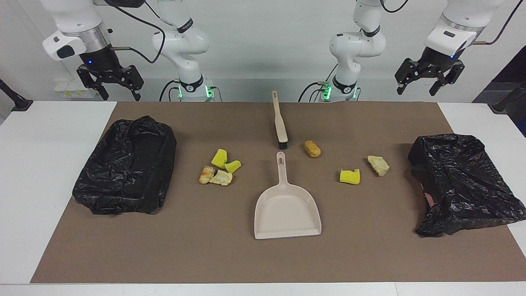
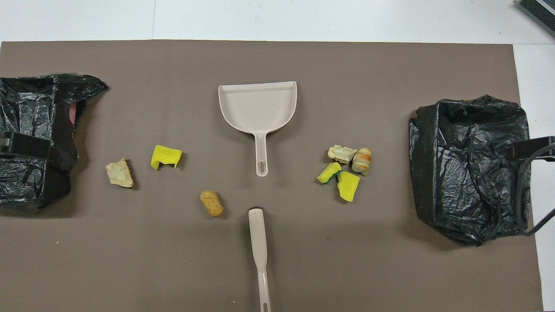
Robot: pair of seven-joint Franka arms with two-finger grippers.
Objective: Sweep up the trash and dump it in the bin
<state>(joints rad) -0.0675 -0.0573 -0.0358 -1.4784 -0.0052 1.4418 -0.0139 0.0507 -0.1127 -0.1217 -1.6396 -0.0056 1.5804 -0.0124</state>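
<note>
Both arms wait high with nothing in them: the left gripper [image 1: 430,80] and right gripper [image 1: 110,84] spread wide. Nearest the robots, the brush [image 1: 280,121] points toward the dustpan [image 1: 287,205], trash [image 1: 221,167] scattered either side, bins [image 1: 127,164] flanking for dumping.

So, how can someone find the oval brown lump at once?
Start at the beige dustpan mid-mat and follow its handle toward the robots to the brush. The oval brown lump lies alone beside the bristles; the other trash bits are yellow, pale and angular, or striped.
</note>
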